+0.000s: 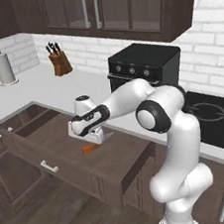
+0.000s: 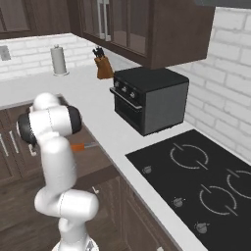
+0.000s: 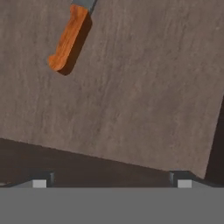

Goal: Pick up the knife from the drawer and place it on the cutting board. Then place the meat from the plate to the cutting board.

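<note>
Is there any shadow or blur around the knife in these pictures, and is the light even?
Hand view: the knife casts no clear shadow on the drawer floor; edges slightly soft. Left base view: even, flat light, knife handle sharp enough. Right base view: no glare on the stove.

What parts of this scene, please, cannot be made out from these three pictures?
- Knife: in the hand view the top edge cuts off nearly all the blade; in the left base view the gripper covers the blade, leaving a bit of orange handle.
- Drawer: in the right base view the arm hides much of its inside.
- Gripper: in the hand view just the fingertips show, set wide apart.
</note>
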